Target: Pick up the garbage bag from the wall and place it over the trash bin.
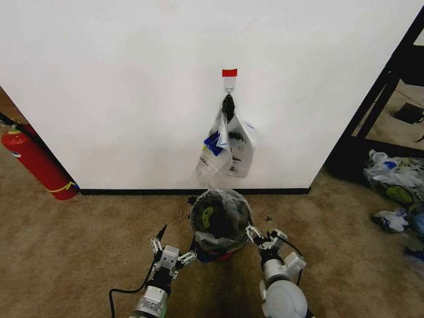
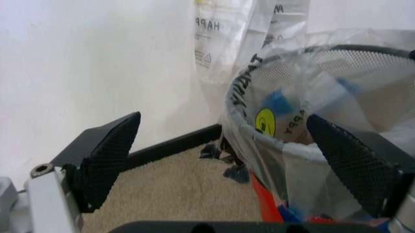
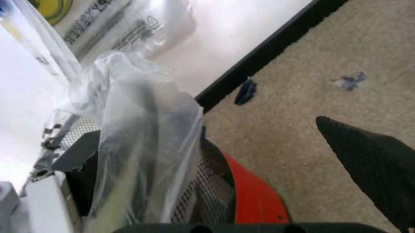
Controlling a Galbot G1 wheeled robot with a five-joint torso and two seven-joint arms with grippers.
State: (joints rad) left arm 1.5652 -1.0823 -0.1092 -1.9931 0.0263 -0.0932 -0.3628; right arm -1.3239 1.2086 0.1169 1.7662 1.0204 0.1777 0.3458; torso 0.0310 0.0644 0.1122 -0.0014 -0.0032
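Note:
The black mesh trash bin (image 1: 224, 248) with a red base stands on the carpet below the wall (image 1: 119, 86). The see-through garbage bag (image 1: 222, 205) is draped over its rim, with the yellow-green logo showing. My left gripper (image 1: 175, 245) is open beside the bin's left side. In the left wrist view one of its fingers (image 2: 350, 160) lies against the bag (image 2: 285, 97) near the rim. My right gripper (image 1: 264, 235) is open at the bin's right side. In the right wrist view the bag film (image 3: 139, 121) hangs over one finger, and the mesh (image 3: 207, 189) lies between the fingers.
A bunch of printed bags (image 1: 228, 149) hangs from the red-taped hook (image 1: 229, 74) straight above the bin. A red fire extinguisher (image 1: 36, 162) leans at the left. Stuffed clear bags (image 1: 394, 179) and a black frame (image 1: 377, 93) stand at the right. Small scraps (image 3: 246, 91) lie by the baseboard.

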